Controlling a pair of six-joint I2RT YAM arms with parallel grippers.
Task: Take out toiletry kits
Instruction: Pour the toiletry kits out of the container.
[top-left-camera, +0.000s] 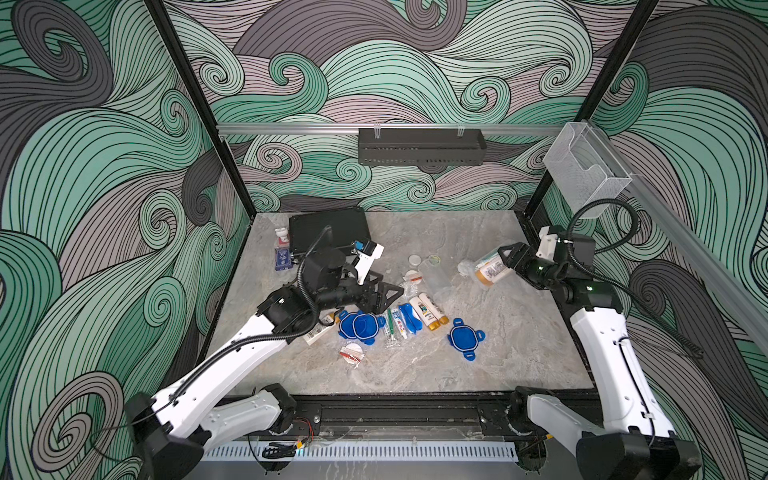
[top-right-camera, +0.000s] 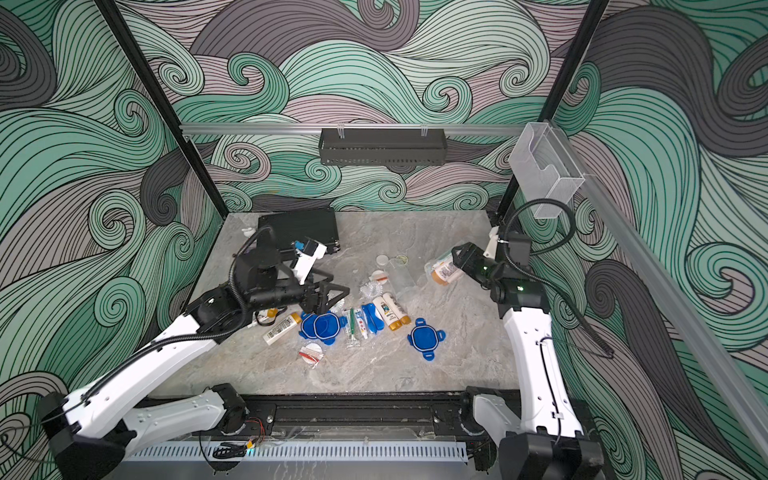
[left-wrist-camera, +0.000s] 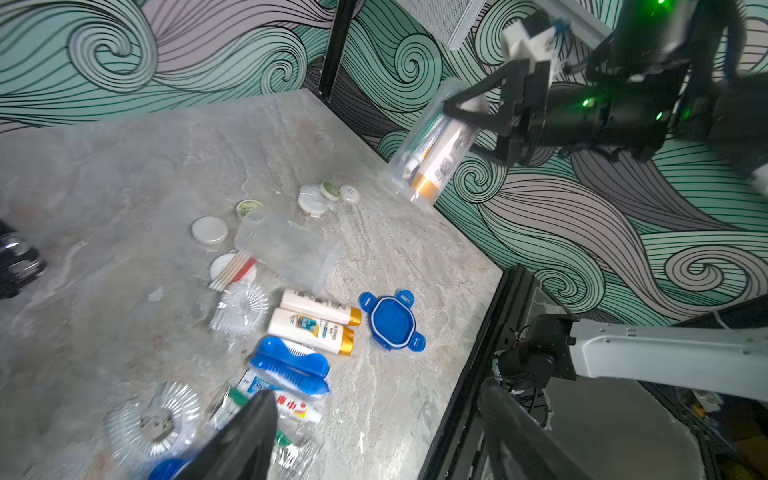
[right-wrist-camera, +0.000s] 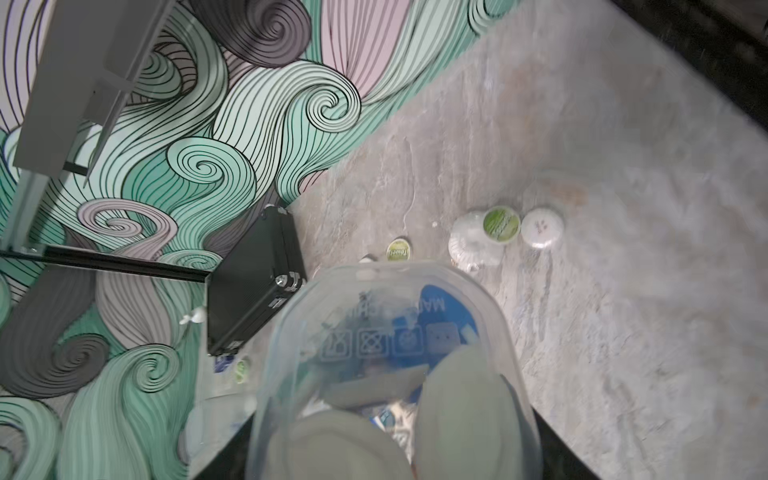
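Most kit pieces lie loose on the table (top-left-camera: 519, 353) in both top views, among them two bottles (top-left-camera: 428, 313). The right gripper (top-left-camera: 505, 259) clamps a clear tub (top-left-camera: 484, 269) holding more pieces, near the right edge, and the left gripper (top-left-camera: 386, 293) hovers over the pile. In the left wrist view its fingers (left-wrist-camera: 241, 440) stand wide with nothing between them, and the toothpaste (left-wrist-camera: 291, 409) shows red Chinese characters. In the right wrist view the tub's base bears embossed care symbols and part of "MADE IN", and a green packet (right-wrist-camera: 398, 250) seems to read "Towel". The tub looks stiff, light and slick, best held across its walls. The bottles would likely roll.
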